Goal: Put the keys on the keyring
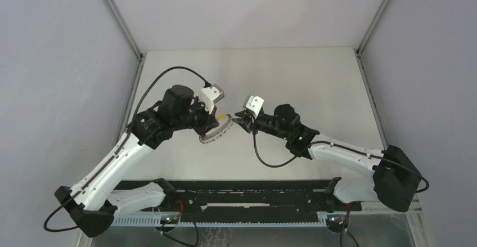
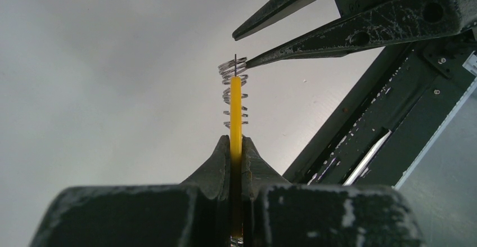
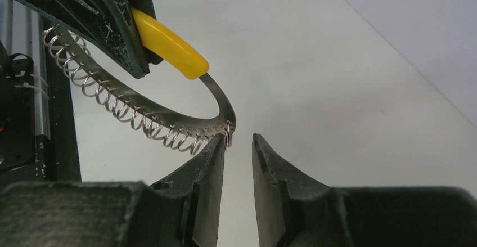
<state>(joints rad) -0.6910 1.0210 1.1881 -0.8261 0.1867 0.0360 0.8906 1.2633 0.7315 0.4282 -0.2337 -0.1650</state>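
Top: left gripper pinches the keyring; right gripper at its free end. Left wrist: its yellow section clamped edge-on. Right wrist: my right jaws spread, empty — keys not in view. Risk — a nudge there could twist the keyring in my grip.

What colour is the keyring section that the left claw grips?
Yellow keyring section; the right wrist view shows it best.
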